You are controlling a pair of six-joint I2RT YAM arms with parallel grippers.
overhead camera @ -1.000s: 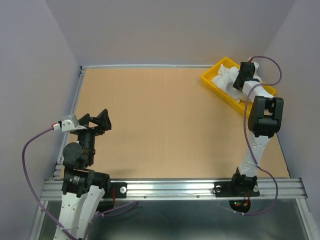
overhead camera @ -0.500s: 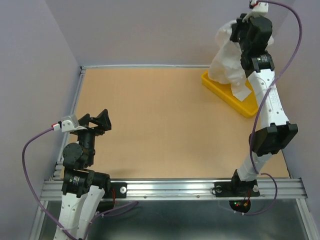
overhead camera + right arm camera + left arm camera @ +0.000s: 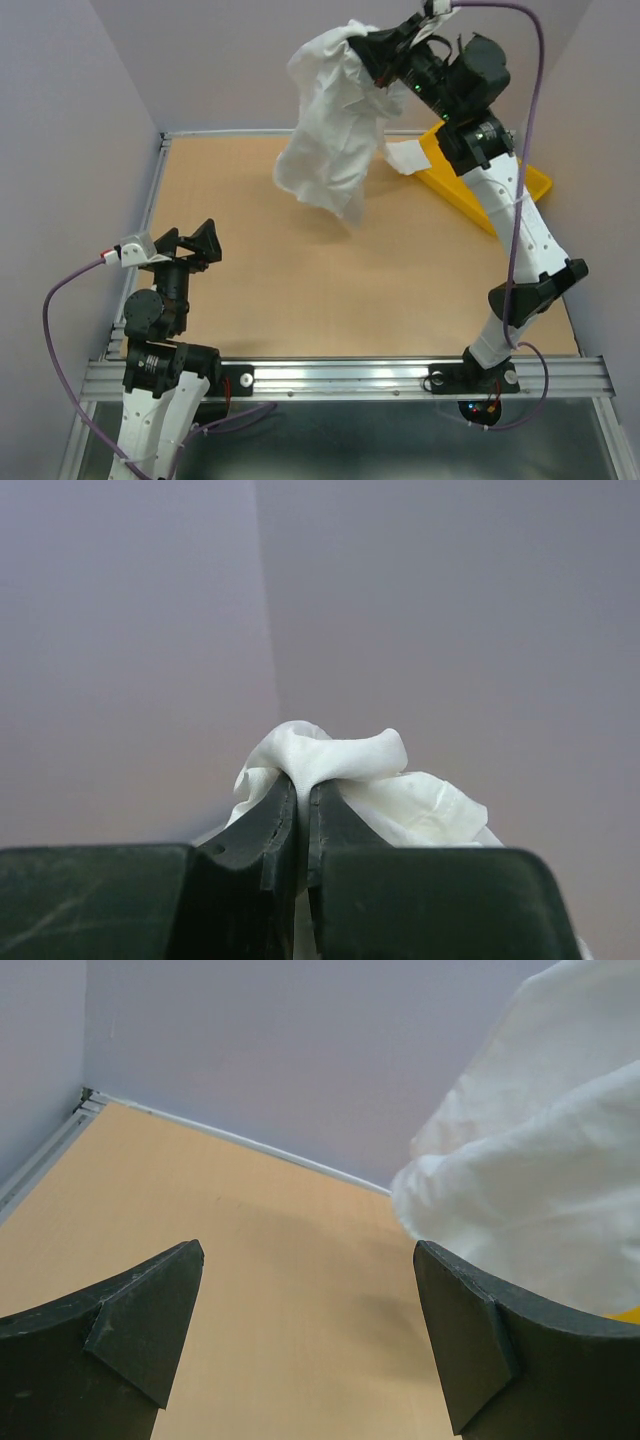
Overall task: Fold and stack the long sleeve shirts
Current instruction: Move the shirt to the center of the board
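Left gripper [image 3: 192, 240] sits well above the near-left of the table [image 3: 300, 290], arm folded back, fingers spread wide, holding nothing. Yellow tray [image 3: 536, 181] at far right, its inside mostly hidden behind the right arm. Right arm stretched up tall, leaning left. Right gripper [image 3: 372, 48] pinched tight on a bunched white shirt [image 3: 330, 140], which hangs in the air above the far table, left of the tray.

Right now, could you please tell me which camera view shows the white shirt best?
The top external view: the white shirt hangs in full view from the right gripper. The left wrist view catches only part of it at the right edge. The right wrist view shows just the pinched bunch between shut jaws.
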